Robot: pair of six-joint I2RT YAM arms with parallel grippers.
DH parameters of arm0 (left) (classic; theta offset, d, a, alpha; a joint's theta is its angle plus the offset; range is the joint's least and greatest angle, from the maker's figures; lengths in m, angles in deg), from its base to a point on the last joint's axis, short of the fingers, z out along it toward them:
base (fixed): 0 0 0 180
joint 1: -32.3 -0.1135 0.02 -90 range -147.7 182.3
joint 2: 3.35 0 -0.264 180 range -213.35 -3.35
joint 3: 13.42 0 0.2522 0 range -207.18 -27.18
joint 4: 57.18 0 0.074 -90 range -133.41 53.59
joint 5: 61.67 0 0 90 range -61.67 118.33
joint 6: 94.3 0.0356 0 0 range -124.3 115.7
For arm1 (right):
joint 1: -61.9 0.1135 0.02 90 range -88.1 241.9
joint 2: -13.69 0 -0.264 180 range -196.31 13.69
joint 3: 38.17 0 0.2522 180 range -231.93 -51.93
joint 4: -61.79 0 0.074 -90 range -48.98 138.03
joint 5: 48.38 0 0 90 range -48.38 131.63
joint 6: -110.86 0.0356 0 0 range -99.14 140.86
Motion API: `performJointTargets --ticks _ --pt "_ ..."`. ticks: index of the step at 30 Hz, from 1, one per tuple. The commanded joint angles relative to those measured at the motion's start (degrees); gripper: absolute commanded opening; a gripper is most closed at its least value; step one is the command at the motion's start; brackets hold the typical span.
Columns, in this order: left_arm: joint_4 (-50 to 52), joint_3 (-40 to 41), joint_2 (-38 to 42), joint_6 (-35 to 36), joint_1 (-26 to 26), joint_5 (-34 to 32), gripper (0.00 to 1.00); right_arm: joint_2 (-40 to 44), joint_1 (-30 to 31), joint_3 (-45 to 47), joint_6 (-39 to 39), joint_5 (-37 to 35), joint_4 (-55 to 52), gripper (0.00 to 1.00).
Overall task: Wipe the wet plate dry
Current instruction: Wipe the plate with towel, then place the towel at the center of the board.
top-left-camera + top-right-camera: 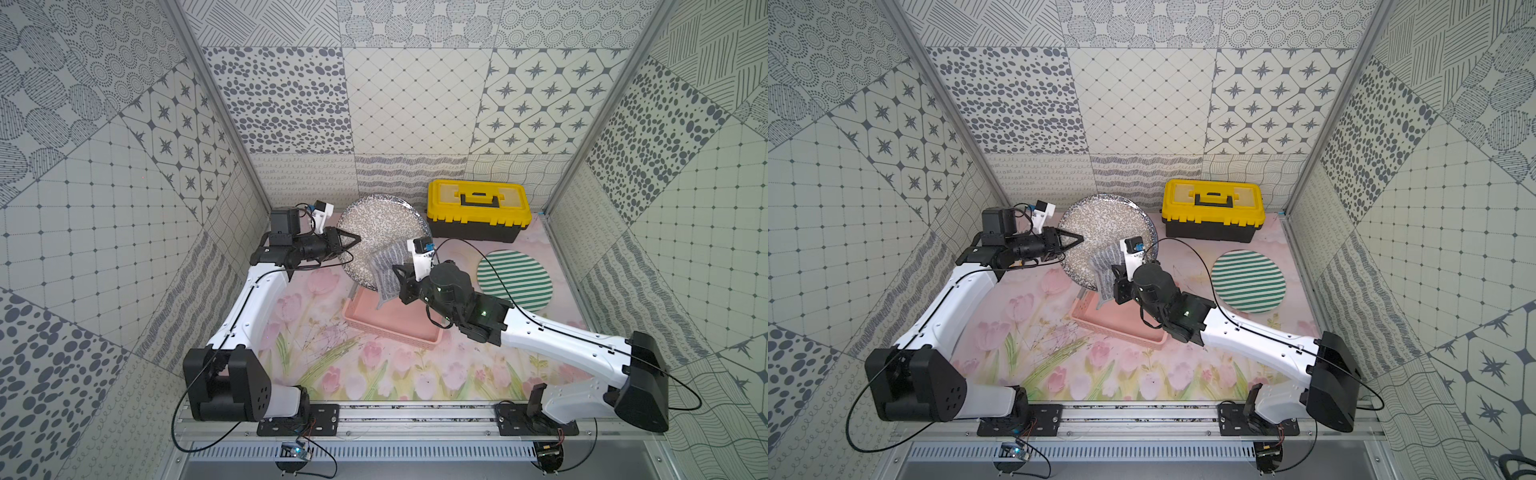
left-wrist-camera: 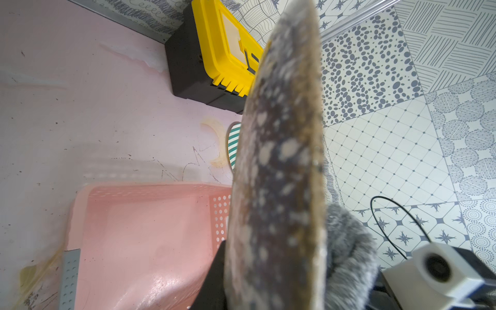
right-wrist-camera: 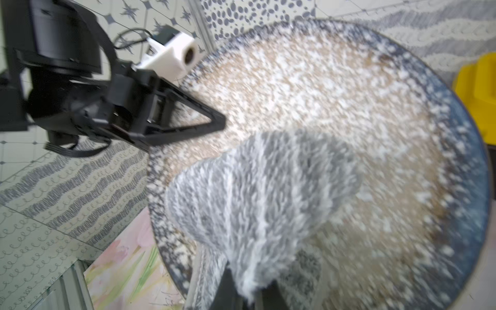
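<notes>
Grey speckled plate, one: is being held up on edge near the middle of the back of the table, its patterned face showing in both top views.
Left gripper, one: is pinching the plate's rim with narrow jaws, one finger lying across the face in the right wrist view.
Grey striped cloth, one: is pressing against the lower part of the plate's face; it is looking fluffy and blurred in the right wrist view.
Right gripper, one: is clamping the cloth with its jaws closed tight on the fabric.
Pink basket, one: is sitting on the table just beneath the plate's lower edge, with perforated walls.
Yellow and black toolbox, one: is standing closed against the back wall, beside the plate.
Green and white striped round mat, one: is lying flat, well apart from the plate.
Table, one: is showing a pink tulip print.
</notes>
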Motion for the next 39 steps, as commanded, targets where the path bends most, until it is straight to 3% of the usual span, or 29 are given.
performJointTargets --ticks 1,10,14,21,23,25,27,29,32,34,39 --pt "-9.5 -2.6 0.6 0.7 -0.4 9.3 0.00 6.3 -2.6 4.9 7.8 -6.8 -9.3 0.00" --pt "-8.3 -0.5 1.4 3.0 -0.3 9.7 0.00 22.2 -11.4 18.3 25.9 -7.7 -30.1 0.00" --pt "-7.9 0.4 1.7 3.9 -0.2 9.8 0.00 19.2 -12.9 19.8 29.6 -6.6 -35.8 0.00" --pt "-6.8 0.7 2.0 4.6 -0.2 10.8 0.00 6.4 -13.9 19.9 30.9 -3.8 -34.1 0.03" --pt "-6.7 1.0 2.3 4.9 -0.2 11.1 0.00 4.0 -13.9 19.3 29.8 -2.6 -33.0 0.14" --pt "-6.5 1.3 2.5 5.1 -0.2 11.3 0.00 3.6 -14.0 18.1 27.7 -1.8 -32.7 0.46" --pt "-5.9 1.5 2.9 5.7 -0.1 11.6 0.00 5.8 -13.9 17.3 25.7 -2.0 -33.3 0.68" --pt "-5.3 1.4 3.2 6.5 -0.1 11.5 0.00 9.6 -14.1 16.4 23.1 -3.0 -34.5 0.78" --pt "-4.2 1.3 3.7 8.0 -0.1 12.0 0.00 15.4 -16.7 14.4 17.2 -1.3 -35.6 0.84" --pt "-3.6 1.2 4.0 9.1 0.1 12.8 0.00 17.2 -19.8 12.6 13.8 4.3 -35.3 0.86" --pt "-0.2 1.7 4.9 13.5 0.6 17.6 0.00 15.4 -29.7 9.2 8.5 33.4 -26.4 0.84"
